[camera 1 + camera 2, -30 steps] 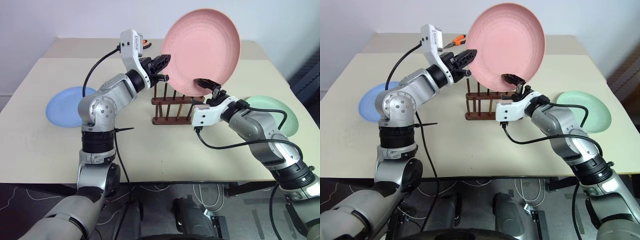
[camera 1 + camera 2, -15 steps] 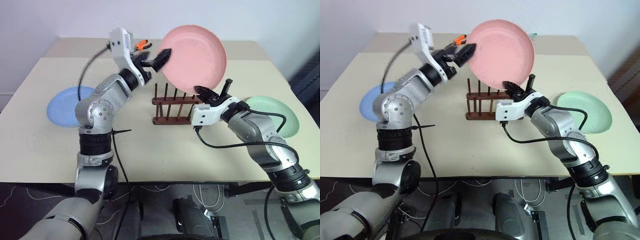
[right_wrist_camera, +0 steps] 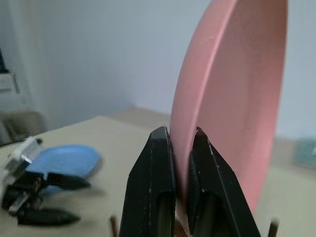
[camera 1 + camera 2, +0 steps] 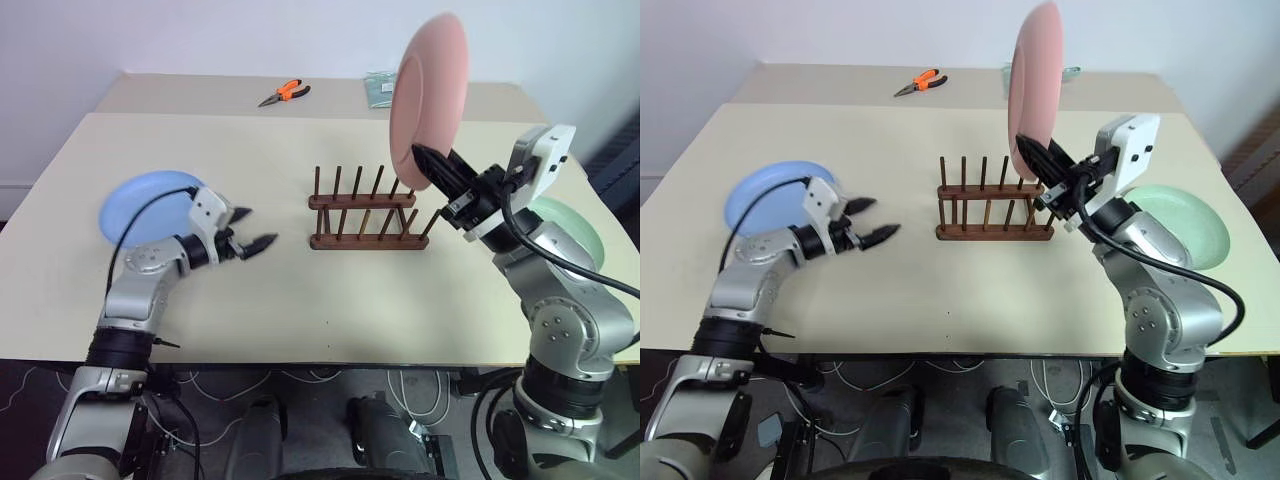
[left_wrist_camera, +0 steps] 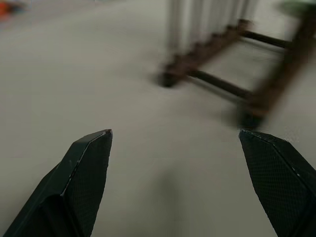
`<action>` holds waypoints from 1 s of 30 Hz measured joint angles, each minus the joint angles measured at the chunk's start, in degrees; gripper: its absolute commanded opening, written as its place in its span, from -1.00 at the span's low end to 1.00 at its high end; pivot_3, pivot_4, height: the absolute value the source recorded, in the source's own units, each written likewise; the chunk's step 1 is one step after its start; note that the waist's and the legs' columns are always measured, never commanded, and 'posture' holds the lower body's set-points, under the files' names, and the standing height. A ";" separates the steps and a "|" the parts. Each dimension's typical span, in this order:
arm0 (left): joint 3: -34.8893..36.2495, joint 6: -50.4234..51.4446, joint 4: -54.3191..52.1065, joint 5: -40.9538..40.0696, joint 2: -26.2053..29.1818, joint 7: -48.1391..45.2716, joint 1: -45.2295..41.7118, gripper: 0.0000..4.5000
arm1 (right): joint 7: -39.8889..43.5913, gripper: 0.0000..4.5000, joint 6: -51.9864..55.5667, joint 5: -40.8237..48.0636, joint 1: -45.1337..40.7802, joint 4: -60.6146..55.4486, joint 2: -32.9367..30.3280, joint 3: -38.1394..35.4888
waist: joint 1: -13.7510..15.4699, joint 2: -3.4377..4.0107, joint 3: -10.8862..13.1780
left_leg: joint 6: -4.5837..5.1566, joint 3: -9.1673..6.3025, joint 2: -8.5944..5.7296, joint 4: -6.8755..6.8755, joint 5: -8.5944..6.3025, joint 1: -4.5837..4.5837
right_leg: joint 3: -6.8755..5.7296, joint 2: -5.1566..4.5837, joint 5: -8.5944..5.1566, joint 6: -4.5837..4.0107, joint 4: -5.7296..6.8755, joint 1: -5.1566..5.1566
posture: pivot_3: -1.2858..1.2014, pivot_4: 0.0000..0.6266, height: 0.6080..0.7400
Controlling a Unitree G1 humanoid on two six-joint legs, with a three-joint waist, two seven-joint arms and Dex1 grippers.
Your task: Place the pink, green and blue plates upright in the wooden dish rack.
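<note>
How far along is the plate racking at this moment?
Done: nothing; the wooden dish rack holds no plate. In hand: the right gripper is shut on the pink plate's lower rim, held upright above the rack. The left gripper is open. Left: the blue plate and green plate lie flat.

1. Both arms: silver-grey metal shells w/ rounded joint housings, black bands betw. segments.
2. Left gripper (image 4: 252,243): two black tapered fingers, pointed tips; white block at wrist.
3. Right gripper (image 4: 432,165): same black fingers; white boxy camera module on wrist, small dark dots on its face.
4. Fingers (image 5: 86,163) close up: matte black, finely textured inner pads, bevelled edges.
5. Black cables loop along each forearm, outside the shells.
6. Elbow/shoulder joints: round silver caps, black collars.
</note>
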 measured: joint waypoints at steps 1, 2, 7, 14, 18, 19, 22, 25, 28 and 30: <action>-0.02 1.07 -1.78 -0.53 0.00 -1.00 0.37 0.87 | -0.18 -1.00 0.28 0.31 0.34 0.22 -0.41 -0.08 | -0.18 0.00 0.00 | 0.00 0.04 0.02 0.00 0.00 0.01 | 0.01 0.00 0.00 0.00 0.00 -0.02 | 0.03 -0.52 0.88; -0.02 2.08 -3.55 -1.20 0.03 -1.77 0.49 0.87 | -0.36 -1.00 0.34 0.79 0.61 0.56 -1.01 -0.18 | -0.25 0.01 0.00 | 0.00 0.05 0.02 -0.01 0.00 0.01 | 0.01 0.01 0.00 0.00 0.01 -0.03 | 0.03 -0.52 0.88; -0.43 5.85 -9.36 -2.84 0.12 -3.93 1.80 0.87 | -1.33 -1.00 -0.44 1.70 1.38 3.20 -2.64 -1.74 | -0.57 0.06 0.00 | 0.01 0.07 0.05 -0.06 0.00 0.07 | 0.03 0.15 -0.02 -0.04 0.04 -0.06 | 0.03 -0.52 0.88; -1.44 8.03 -11.22 -3.62 0.11 -5.12 3.04 0.87 | -0.67 -1.00 -1.18 4.17 2.73 6.19 -4.41 -2.76 | -0.50 0.07 0.01 | 0.02 0.08 0.05 -0.05 0.00 0.07 | 0.07 0.19 -0.03 -0.02 0.02 -0.05 | 0.03 -0.52 0.88; -2.00 8.03 -11.86 -3.55 -0.05 -5.40 3.05 0.87 | 0.16 -1.00 -1.28 6.15 3.87 7.30 -4.75 -3.41 | -0.50 0.07 0.01 | 0.02 0.08 0.05 -0.04 0.00 0.07 | 0.09 0.20 -0.03 -0.02 0.02 -0.05 | 0.03 -0.52 0.88; -2.09 8.02 -11.86 -3.53 -0.20 -5.39 3.05 0.87 | 0.30 -1.00 -1.35 6.15 4.35 7.72 -5.07 -3.40 | -0.53 0.07 0.01 | 0.02 0.09 0.05 -0.04 0.00 0.07 | 0.10 0.20 -0.03 -0.02 0.03 -0.05 | 0.03 -0.52 0.88; -2.22 8.02 -11.85 -3.48 -0.74 -5.38 3.05 0.87 | 0.40 -1.00 -1.48 5.96 5.44 9.82 -5.51 -3.12 | -0.57 0.08 0.02 | 0.02 0.09 0.05 -0.04 0.00 0.07 | 0.11 0.22 -0.03 -0.02 0.03 -0.08 | 0.03 -0.52 0.88; -2.23 8.02 -11.85 -3.39 -0.76 -5.39 3.06 0.87 | 0.40 -1.00 -2.84 6.12 5.51 9.72 -5.55 -3.11 | -0.54 0.12 0.04 | 0.02 0.09 0.05 -0.05 0.00 0.07 | 0.12 0.23 -0.03 -0.02 0.04 -0.09 | 0.03 -0.52 0.88; -2.26 8.02 -11.85 -3.00 -0.74 -5.45 3.11 0.87 | 0.33 -1.00 -3.63 6.91 4.02 9.14 -5.88 -3.24 | -0.55 0.14 0.05 | 0.02 0.10 0.05 -0.04 0.00 0.06 | 0.14 0.23 -0.03 -0.02 0.03 -0.09 | 0.03 -0.52 0.88; -2.28 8.02 -11.85 -2.81 -0.74 -5.50 3.12 0.87 | 0.35 -1.00 -3.74 7.99 2.84 7.96 -6.88 -3.32 | -0.50 0.14 0.05 | 0.02 0.09 0.05 -0.05 0.00 0.06 | 0.13 0.24 -0.03 -0.02 0.03 -0.09 | 0.03 -0.52 0.88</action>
